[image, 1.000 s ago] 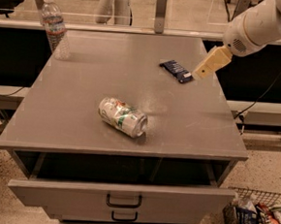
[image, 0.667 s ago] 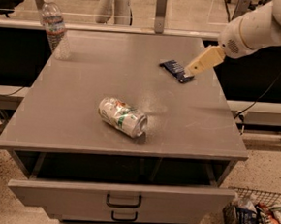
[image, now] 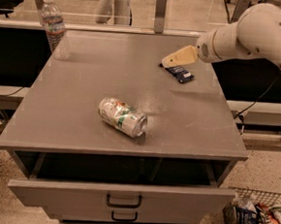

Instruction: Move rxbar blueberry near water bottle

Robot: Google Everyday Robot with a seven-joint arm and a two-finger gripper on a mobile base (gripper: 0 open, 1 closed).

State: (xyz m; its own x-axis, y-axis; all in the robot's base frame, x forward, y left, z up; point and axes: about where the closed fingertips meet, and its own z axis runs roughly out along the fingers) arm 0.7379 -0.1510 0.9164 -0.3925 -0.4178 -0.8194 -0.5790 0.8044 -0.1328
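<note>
1. the snack bar (image: 181, 74) lies flat on the far right part of the grey table (image: 84, 80), as the camera sees it. its dark blue wrapper is face up and nothing is touching its near side.
2. its long axis runs on a slant, from its far end on the camera's left to its near end on the camera's right.
3. the gripper (image: 169, 61) hangs at the bar's far left end, well above it and not touching it. it reaches in from the right on the white arm, with the tip pointing left and down.
4. so the bar lies below the tip and trails off to the right of it. most of its length sits under the gripper body, not ahead of it.
5. you cannot tell from this view whether the gripper is open or closed. nothing shows it holding the bar yet.
6. the water bottle (image: 54, 27) stands upright at the far left corner, well apart from the bar.
7. judged from this, your move is a grasp across the bar's short side, then a carry to the left along the far edge.
8. the dented can (image: 122, 116) lies on its side toward the front, well clear of that path.
</note>
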